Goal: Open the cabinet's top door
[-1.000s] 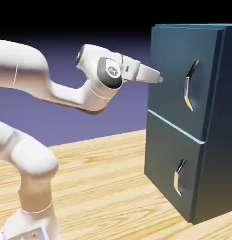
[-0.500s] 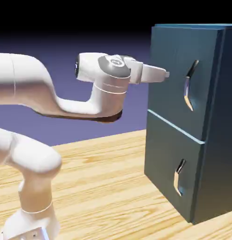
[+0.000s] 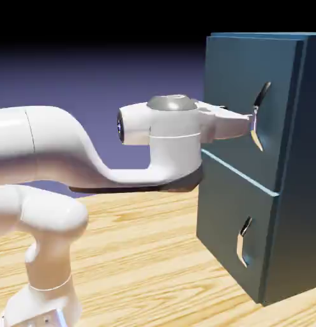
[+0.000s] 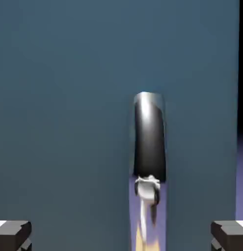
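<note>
The tall dark teal cabinet's top door (image 3: 240,96) looks rigid and hinged; its slick bent silver handle (image 3: 256,118), right of centre, suits gripping. The white two-finger tool (image 3: 251,119) stands wide, holding nothing.

Matt teal cabinet (image 3: 285,166), glossy metal handle (image 4: 149,139), wood-grain table (image 3: 141,255).
</note>
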Controlling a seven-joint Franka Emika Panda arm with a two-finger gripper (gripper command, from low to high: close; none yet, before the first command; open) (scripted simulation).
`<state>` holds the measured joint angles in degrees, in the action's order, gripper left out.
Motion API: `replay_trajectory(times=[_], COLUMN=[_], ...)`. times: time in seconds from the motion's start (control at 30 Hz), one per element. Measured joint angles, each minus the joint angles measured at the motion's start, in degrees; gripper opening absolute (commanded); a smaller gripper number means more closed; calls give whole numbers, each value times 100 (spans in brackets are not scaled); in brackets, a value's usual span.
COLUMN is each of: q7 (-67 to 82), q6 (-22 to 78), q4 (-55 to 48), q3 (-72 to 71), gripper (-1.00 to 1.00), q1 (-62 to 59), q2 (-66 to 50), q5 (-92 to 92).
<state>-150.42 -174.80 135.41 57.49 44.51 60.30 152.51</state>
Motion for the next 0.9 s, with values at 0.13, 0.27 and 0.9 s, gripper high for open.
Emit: replay_trajectory(times=[0.13,0.27,0.9], q7=[-50,-73,339], q6=[123,302,2483], q4=[-266,-640,2211], q3=[224,524,-2771], gripper=[0,-100,-100], q1=[428,1031,-2491], q2=[-115,-294,385], q5=[109,199,-2532])
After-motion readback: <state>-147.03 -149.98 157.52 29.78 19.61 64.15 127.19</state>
